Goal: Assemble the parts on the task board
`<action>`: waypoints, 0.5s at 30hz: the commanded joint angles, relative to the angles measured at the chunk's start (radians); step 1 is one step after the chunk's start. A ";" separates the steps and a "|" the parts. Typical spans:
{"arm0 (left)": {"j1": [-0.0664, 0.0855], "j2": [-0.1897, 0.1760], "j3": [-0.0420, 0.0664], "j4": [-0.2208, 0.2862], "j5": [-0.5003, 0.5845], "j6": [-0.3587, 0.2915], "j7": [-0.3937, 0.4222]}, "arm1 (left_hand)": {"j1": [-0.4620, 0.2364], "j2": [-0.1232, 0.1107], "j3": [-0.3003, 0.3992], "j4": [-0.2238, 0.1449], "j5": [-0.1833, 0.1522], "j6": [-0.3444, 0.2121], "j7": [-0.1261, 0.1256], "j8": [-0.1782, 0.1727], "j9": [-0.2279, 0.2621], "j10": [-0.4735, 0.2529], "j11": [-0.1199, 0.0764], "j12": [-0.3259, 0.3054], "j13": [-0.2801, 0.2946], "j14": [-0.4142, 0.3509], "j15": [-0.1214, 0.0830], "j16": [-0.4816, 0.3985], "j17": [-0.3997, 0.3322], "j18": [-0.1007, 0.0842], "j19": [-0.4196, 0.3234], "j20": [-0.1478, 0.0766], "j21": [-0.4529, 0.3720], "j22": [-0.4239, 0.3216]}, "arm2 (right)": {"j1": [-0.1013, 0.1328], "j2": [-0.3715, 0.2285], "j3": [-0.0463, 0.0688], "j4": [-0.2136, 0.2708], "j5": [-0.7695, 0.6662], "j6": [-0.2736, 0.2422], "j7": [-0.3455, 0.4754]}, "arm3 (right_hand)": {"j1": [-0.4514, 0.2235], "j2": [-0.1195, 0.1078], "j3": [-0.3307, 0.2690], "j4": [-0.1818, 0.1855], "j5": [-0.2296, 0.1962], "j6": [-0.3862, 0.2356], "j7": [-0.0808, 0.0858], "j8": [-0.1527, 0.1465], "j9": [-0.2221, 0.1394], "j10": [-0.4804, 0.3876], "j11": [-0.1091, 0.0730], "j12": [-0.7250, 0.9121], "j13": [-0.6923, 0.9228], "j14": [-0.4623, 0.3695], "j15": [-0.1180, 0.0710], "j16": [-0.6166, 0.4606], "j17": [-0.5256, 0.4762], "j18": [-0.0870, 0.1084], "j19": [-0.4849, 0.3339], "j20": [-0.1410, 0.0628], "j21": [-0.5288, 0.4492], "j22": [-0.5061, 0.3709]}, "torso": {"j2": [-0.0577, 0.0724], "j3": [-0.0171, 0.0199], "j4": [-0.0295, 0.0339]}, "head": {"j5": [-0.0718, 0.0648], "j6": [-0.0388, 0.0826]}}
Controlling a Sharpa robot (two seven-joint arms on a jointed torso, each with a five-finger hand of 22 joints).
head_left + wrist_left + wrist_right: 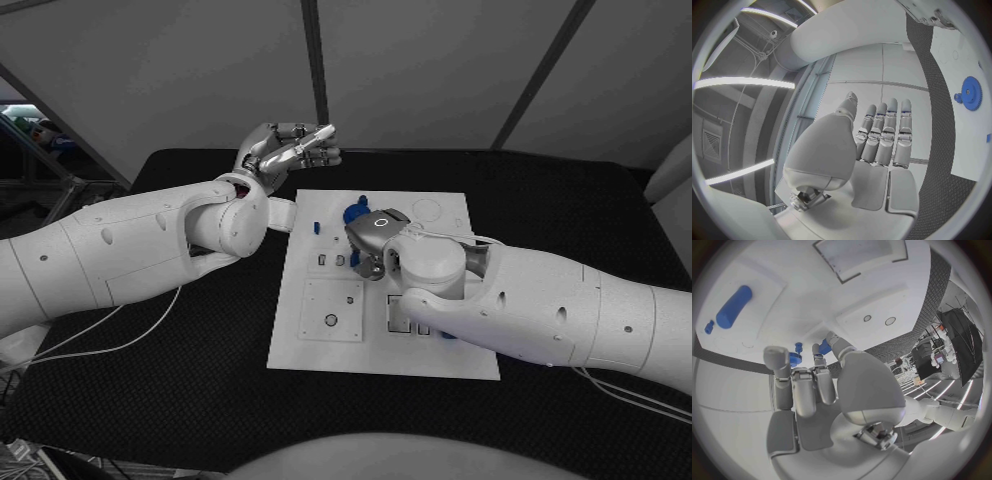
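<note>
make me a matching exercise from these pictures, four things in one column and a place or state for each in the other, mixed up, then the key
Things
1. left hand
2. right hand
3. task board
4. blue gear

Places or states
A. lies flat on the black table
B. raised beyond the board's far edge, fingers straight and together, holding nothing
C. lies on the white board, seen in the left wrist view
D. low over the board's middle, fingertips down among small blue parts

Pairs: 1-B, 2-D, 3-A, 4-C
</note>
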 commanded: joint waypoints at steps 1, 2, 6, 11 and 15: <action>0.001 0.000 0.001 0.000 -0.002 0.008 0.001 | 0.000 0.012 -0.003 -0.006 0.005 0.008 -0.002 -0.006 -0.001 0.007 0.003 -0.002 -0.001 0.009 0.001 -0.007 -0.002 0.000 0.007 0.000 -0.005 -0.001 | 0.004 0.000 0.000 0.003 -0.012 0.035 -0.016 | -0.004 0.004 0.006 0.002 0.004 0.007 0.000 0.002 0.001 0.003 -0.001 0.001 0.118 0.098 0.001 -0.002 0.228 -0.002 -0.003 0.001 -0.003 -0.001 | 0.001 0.0003 0.0004 | -0.001 0.002; 0.001 0.000 0.001 0.000 -0.002 0.008 0.001 | 0.000 0.012 -0.003 -0.006 0.005 0.008 -0.002 -0.006 -0.001 0.007 0.003 -0.002 -0.001 0.009 0.001 -0.007 -0.002 0.000 0.007 0.000 -0.005 -0.001 | 0.005 0.001 0.000 0.002 -0.012 0.035 -0.015 | -0.004 0.004 0.006 0.002 0.004 0.007 0.000 0.002 0.001 0.003 -0.001 0.001 0.118 0.098 0.001 -0.002 0.228 -0.002 -0.003 0.001 -0.003 -0.001 | 0.001 0.0004 0.0007 | -0.001 0.002; 0.001 0.001 0.001 0.000 -0.002 0.008 0.001 | 0.000 0.012 -0.003 -0.006 0.005 0.008 -0.002 -0.006 -0.001 0.007 0.003 -0.002 -0.001 0.009 0.001 -0.007 -0.002 0.000 0.007 0.000 -0.005 -0.001 | 0.006 0.002 0.000 0.002 -0.012 0.036 -0.014 | -0.008 -0.001 0.004 0.003 0.005 0.006 0.001 0.001 0.000 0.001 0.000 -0.001 0.115 0.098 0.000 -0.003 0.227 -0.002 -0.003 0.000 -0.005 -0.003 | 0.001 0.0007 0.0014 | -0.001 0.000; 0.001 0.002 0.001 -0.001 -0.002 0.007 0.001 | 0.000 0.012 -0.003 -0.006 0.005 0.008 -0.002 -0.006 -0.001 0.007 0.003 -0.002 -0.001 0.009 0.001 -0.007 -0.002 0.000 0.007 0.000 -0.005 -0.001 | 0.007 0.004 0.000 0.000 -0.012 0.036 -0.013 | -0.009 -0.002 0.004 0.003 0.005 0.005 0.001 0.000 0.000 0.000 0.000 -0.002 0.113 0.098 0.000 -0.003 0.225 -0.002 -0.004 0.000 -0.005 -0.004 | 0.001 0.0009 0.0013 | -0.001 0.001; 0.001 0.003 0.001 -0.002 -0.002 0.007 0.000 | 0.000 0.012 -0.003 -0.006 0.005 0.008 -0.002 -0.006 -0.001 0.007 0.003 -0.002 -0.001 0.009 0.001 -0.007 -0.002 0.000 0.007 0.000 -0.005 -0.001 | 0.007 0.006 0.000 -0.002 -0.011 0.035 -0.011 | -0.013 -0.006 0.003 0.004 0.005 0.003 0.002 -0.002 0.000 -0.002 0.001 -0.004 0.111 0.097 0.001 -0.004 0.224 -0.001 -0.005 0.000 -0.007 -0.007 | 0.001 0.0006 0.0014 | -0.001 0.000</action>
